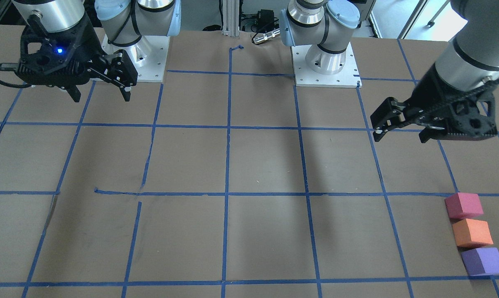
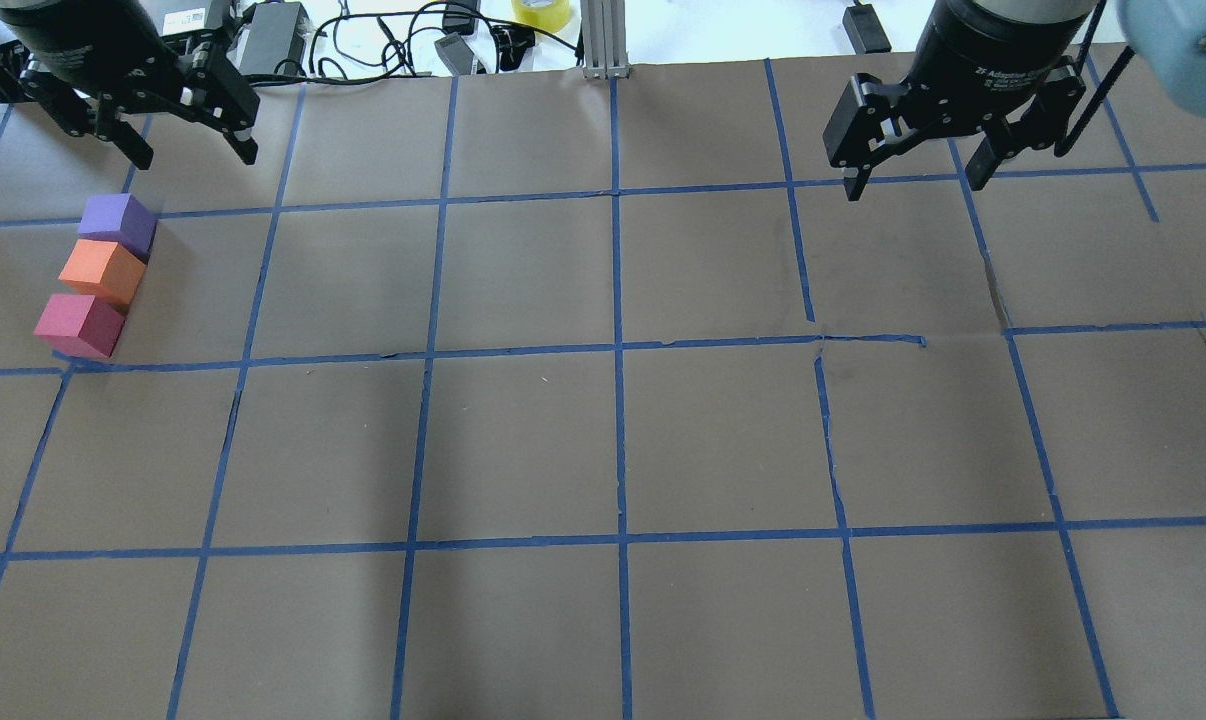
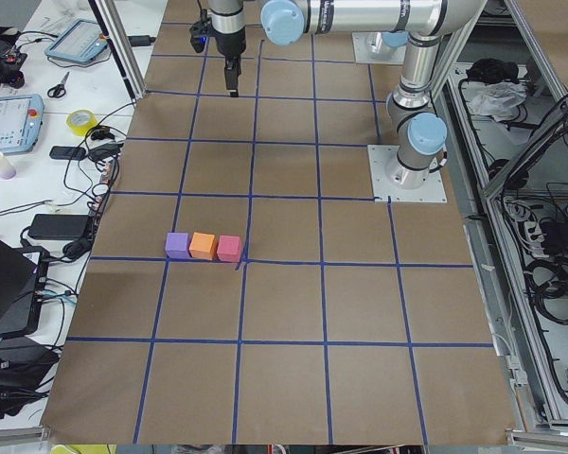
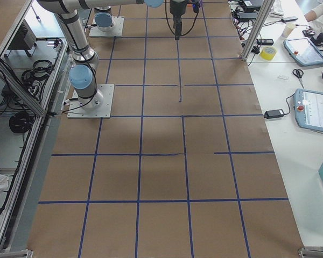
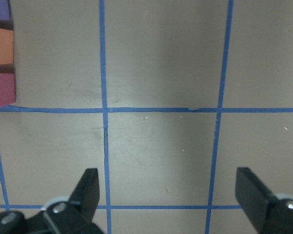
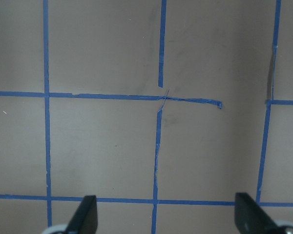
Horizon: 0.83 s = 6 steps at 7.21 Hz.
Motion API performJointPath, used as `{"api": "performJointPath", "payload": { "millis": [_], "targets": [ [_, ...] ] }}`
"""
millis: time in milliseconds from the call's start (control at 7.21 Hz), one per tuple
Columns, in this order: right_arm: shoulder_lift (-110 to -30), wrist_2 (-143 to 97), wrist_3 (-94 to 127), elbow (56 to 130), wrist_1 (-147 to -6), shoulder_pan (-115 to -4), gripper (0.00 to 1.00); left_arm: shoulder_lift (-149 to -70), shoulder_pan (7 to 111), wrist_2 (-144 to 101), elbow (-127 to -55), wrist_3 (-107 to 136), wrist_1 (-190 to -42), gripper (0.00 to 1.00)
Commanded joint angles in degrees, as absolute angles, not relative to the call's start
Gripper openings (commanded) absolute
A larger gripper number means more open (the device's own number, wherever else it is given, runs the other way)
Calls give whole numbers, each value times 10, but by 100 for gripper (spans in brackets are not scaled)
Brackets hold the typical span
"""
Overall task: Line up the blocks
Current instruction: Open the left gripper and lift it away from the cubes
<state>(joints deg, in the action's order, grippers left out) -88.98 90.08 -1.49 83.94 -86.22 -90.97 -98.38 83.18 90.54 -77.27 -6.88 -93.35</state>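
Note:
Three small cubes lie close together in a straight row on the brown table at my far left: purple (image 2: 116,222), orange (image 2: 102,272), pinkish-red (image 2: 79,324). They show in the front view as pinkish-red (image 1: 464,205), orange (image 1: 472,232), purple (image 1: 483,260), and at the left edge of the left wrist view (image 5: 1,45). My left gripper (image 2: 195,155) (image 1: 400,136) (image 5: 168,190) is open and empty, raised above the table nearer me than the purple cube. My right gripper (image 2: 913,185) (image 1: 101,97) (image 6: 163,214) is open and empty, raised over the right side.
Blue tape lines (image 2: 618,350) mark a grid on the table. The two arm bases (image 1: 135,62) (image 1: 326,62) stand on the robot's side. Cables and a yellow tape roll (image 2: 541,12) lie past the far edge. The cubes sit near the table's left edge.

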Motion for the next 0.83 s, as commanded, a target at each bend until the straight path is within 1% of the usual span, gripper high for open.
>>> {"api": "performJointPath", "payload": {
  "millis": [0,139,277,694],
  "targets": [
    [-890,901,-15,839,-862,-909,100,-951,879,909,-801,6,-933,100],
    [-889,901,-15,839,-862,-910,100,-932,879,909,-825,18,-932,100],
    [-889,901,-15,839,-862,-910,100,-919,877,907,-837,83,-892,100],
    [-889,901,-15,839,-862,-910,100,-916,872,909,-840,84,-882,100]
  ]
}}
